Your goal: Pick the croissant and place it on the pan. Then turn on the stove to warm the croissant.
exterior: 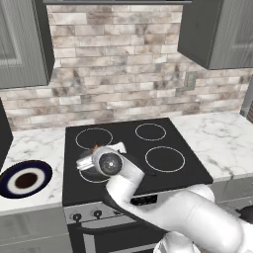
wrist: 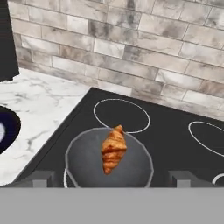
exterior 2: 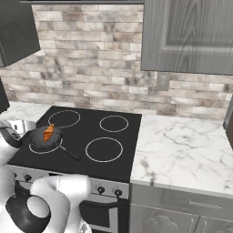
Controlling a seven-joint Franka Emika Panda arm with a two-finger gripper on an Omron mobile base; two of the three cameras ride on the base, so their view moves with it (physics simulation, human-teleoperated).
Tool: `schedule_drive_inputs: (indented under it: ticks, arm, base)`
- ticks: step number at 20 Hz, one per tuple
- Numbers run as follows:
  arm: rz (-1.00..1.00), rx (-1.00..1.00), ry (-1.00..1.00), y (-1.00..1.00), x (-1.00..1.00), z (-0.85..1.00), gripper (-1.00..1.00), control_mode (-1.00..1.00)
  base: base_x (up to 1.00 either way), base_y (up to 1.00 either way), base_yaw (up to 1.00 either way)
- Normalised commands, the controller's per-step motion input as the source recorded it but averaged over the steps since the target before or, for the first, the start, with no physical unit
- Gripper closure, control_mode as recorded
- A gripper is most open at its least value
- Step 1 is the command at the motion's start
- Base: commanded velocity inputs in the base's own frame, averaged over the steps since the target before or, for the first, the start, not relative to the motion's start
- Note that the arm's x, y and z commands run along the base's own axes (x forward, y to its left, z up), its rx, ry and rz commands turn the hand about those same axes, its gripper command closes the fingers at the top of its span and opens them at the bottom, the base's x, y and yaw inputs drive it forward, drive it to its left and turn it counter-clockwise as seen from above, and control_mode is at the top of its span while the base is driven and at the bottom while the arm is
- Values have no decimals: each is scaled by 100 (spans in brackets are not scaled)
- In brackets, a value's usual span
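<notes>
The croissant (wrist: 113, 149), golden-brown and ridged, lies in the round dark grey pan (wrist: 81, 159) on the front left burner of the black stove (wrist: 170, 144). My gripper (wrist: 113, 179) hovers just above and in front of the pan, open, with its fingertips (wrist: 41, 178) wide apart and nothing between them. From the right base view the croissant (exterior 2: 48, 133) rests in the pan (exterior 2: 40, 142), whose thin black handle points toward the front right. In the left base view my hand (exterior: 107, 162) covers most of the pan, with a sliver of croissant (exterior: 95, 147) behind it.
A dark blue, white-ringed plate (exterior: 25, 179) sits on the marble counter left of the stove (exterior: 163, 133). Small black knobs (exterior 2: 101, 189) line the silver front panel. Marble counter (exterior 2: 182, 150) stretches to the right, with a brick wall behind and cabinets above.
</notes>
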Motion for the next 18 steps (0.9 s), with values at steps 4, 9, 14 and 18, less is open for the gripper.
schedule_drive_inputs:
  ticks: [4,9,14,18]
  arm:
    - [0,0,-32,4,-100,38,-100,-100]
    - [0,0,-33,21,-100,16,-100,-100]
    - [0,0,-4,1,-13,0,-100,-100]
    - [1,0,0,13,-26,-39,-100,-100]
  base:
    - [0,0,0]
    - [0,0,0]
    - [0,0,0]
    - [0,0,0]
